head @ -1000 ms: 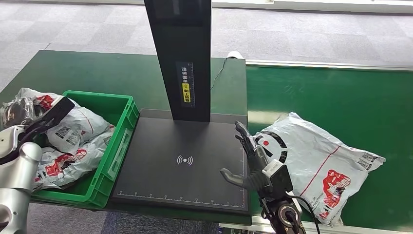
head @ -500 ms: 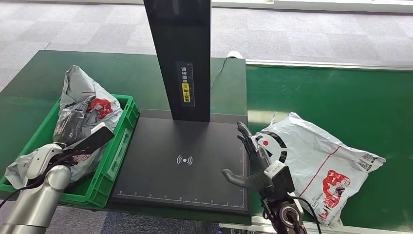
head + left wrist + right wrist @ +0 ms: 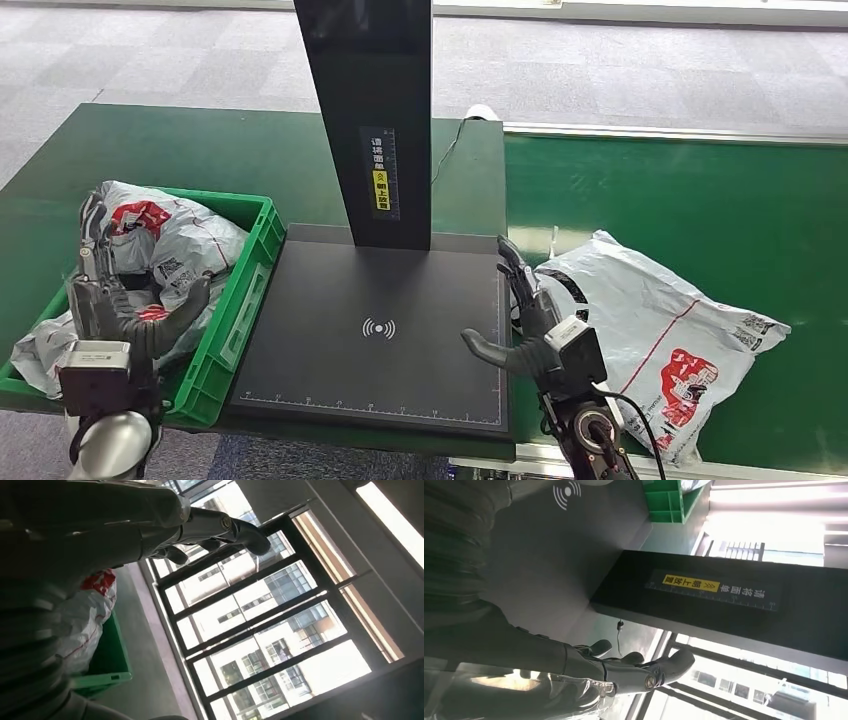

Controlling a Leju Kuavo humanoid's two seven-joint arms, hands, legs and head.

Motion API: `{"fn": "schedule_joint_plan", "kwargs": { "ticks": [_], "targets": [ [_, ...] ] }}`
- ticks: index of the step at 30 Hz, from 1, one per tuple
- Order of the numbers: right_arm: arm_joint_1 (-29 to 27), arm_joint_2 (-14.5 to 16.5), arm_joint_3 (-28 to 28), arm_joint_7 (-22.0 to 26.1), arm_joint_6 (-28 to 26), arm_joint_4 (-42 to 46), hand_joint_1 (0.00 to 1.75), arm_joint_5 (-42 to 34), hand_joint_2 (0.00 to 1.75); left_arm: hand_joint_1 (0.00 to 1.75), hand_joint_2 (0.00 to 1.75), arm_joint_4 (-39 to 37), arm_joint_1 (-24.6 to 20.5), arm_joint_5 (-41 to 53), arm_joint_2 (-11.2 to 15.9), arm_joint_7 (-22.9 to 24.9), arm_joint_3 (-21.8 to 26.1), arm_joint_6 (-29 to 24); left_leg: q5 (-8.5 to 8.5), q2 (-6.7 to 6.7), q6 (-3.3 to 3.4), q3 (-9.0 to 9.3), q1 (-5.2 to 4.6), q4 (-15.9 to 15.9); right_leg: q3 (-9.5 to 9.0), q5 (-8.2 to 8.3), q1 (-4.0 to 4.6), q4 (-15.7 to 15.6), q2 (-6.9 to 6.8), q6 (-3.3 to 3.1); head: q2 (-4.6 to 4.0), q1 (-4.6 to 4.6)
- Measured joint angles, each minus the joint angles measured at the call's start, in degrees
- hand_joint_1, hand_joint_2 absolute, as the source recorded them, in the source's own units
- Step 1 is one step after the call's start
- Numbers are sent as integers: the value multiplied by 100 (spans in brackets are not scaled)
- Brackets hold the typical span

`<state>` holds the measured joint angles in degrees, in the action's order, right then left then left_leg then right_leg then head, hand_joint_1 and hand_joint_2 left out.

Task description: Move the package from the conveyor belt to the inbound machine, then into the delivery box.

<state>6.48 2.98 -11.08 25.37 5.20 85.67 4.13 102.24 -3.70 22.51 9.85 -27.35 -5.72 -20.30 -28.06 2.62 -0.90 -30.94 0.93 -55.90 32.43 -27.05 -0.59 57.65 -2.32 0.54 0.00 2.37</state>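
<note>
— Right robot hand (image 3: 520, 320)?
— Fingers spread, empty, at the package (image 3: 660, 335) lying on the conveyor belt (image 3: 700, 200).
— Left robot hand (image 3: 115, 300)?
— Spread, empty, above the green delivery box (image 3: 245, 290).

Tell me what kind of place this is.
Likely a parcel sorting station: a green conveyor belt carrying a plastic mail package, a black inbound scanner and a green delivery box holding bagged parcels.
</note>
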Motion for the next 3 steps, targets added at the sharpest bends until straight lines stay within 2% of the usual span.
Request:
{"fn": "schedule_joint_plan", "kwargs": {
  "ticks": [3],
  "targets": [
    [20, 2, -1, -4, -53, -41, 0, 54, 175, 0, 175, 118, 237, -240, -196, -46, -75, 207, 0, -1, 0, 0, 0, 0, -1, 0, 0, 0, -1, 0, 0, 0]
  ]
}}
